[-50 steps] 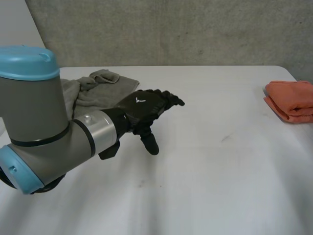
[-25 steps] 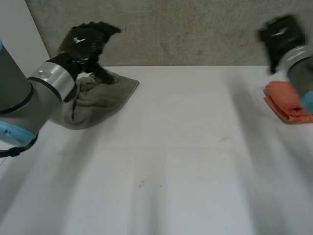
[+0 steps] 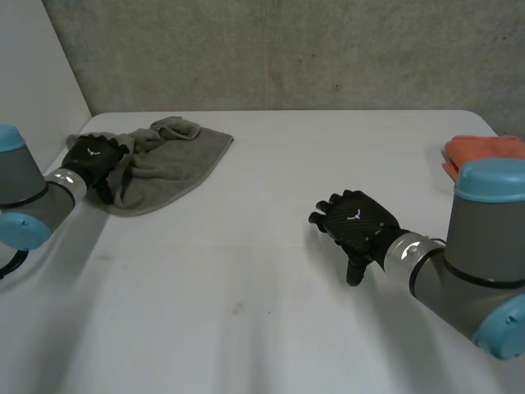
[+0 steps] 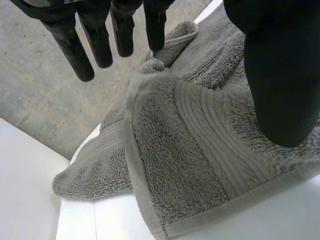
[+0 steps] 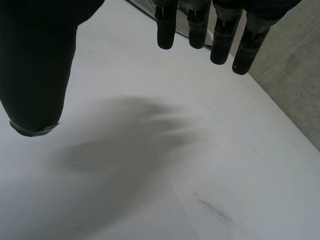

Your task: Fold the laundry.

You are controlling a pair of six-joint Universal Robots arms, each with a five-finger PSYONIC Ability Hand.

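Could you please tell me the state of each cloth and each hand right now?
grey towel: crumpled, not folded.
orange cloth: folded, at the right edge of the table.
left hand: open, over the grey towel's left edge.
right hand: open, over bare table, holding nothing.

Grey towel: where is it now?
In the head view, the grey towel lies crumpled on the table, far left, with the left robot hand at its edge.

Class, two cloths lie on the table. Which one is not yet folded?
The grey towel, by the left robot hand: it lies rumpled and loose, while the orange cloth at the right edge is neatly folded.
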